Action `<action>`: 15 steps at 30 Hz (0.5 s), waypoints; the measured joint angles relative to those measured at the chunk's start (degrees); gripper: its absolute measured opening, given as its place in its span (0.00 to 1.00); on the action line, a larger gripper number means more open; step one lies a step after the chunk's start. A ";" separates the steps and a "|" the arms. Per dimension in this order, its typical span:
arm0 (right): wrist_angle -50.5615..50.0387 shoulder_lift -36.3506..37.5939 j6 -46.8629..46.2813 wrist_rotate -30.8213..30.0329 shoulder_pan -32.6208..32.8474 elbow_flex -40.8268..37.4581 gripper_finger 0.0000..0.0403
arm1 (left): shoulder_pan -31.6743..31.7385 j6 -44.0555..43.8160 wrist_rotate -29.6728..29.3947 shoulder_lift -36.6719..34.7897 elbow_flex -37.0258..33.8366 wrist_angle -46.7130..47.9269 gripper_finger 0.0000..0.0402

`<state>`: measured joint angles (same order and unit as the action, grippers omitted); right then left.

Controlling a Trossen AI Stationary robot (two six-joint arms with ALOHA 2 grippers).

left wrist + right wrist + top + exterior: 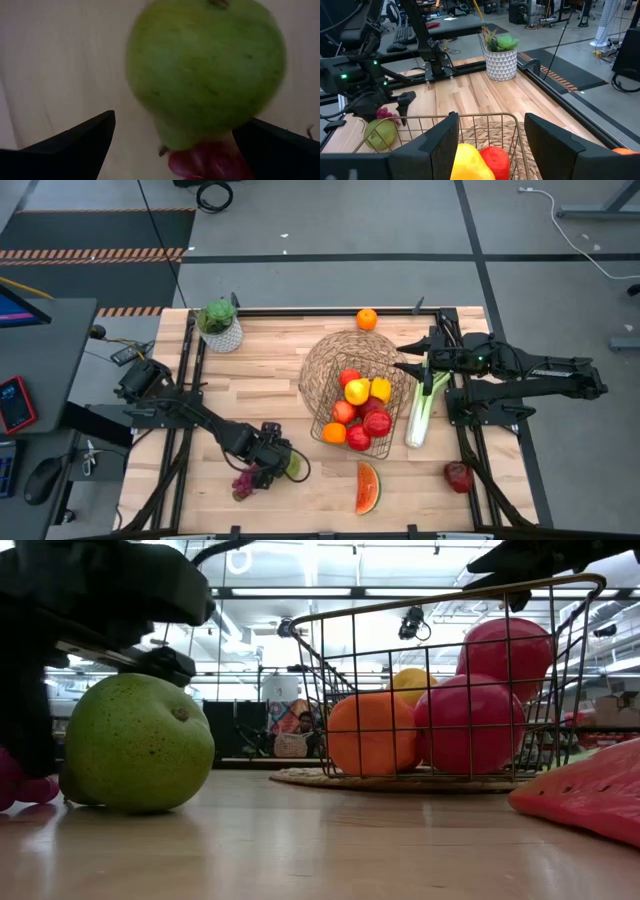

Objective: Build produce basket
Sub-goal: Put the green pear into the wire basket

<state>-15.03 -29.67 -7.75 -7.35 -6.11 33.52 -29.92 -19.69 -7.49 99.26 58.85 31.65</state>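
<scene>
Right now, from the high view, I have the left tool [275, 458] down at the desk [270, 370] edge well to the near-left of the basket [358, 392], over the green pear [293, 466], with the purple grapes [245, 480] just beside it. The right tool [412, 358] sits above the basket's far-right rim, the celery stalk [424, 408] lying along that side. Inside the basket are red apples, oranges and yellow pieces; a watermelon slice [368, 486], a loose apple [458, 476] and an orange [367, 319] lie outside it.

At desk height, the pear [137, 744] rests on the wood, left of the basket [450, 690], grapes [22, 785] touching its left side.

Through the left wrist, my fingers [75, 145] stand spread either side of the pear [205, 70], not yet touching it. I judge it smooth, rounded and firm, so it could roll or squirt out; I would close across its widest belly, gently, clear of the grapes [210, 160].

Through the right wrist, that tool's fingers [440, 142] are spread in the air above the basket's wire rim [470, 118], which looks thin and stiff, good for steadying.
</scene>
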 joint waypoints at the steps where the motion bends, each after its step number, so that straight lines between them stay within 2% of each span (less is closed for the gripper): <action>1: 0.00 -0.02 0.06 0.00 -0.02 0.00 0.57 | 0.28 0.00 0.29 0.00 0.00 -0.20 1.00; 7: -0.04 -0.06 -0.05 0.00 0.00 0.00 0.57 | 0.99 2.16 1.14 -0.02 0.00 -1.09 0.98; 15: -0.04 -0.06 -0.05 0.00 0.00 0.00 0.57 | 0.99 2.84 1.14 -0.03 0.00 -1.68 0.83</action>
<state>-15.07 -29.73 -7.79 -7.35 -6.11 33.52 -28.93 -16.85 -6.35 99.24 58.85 29.97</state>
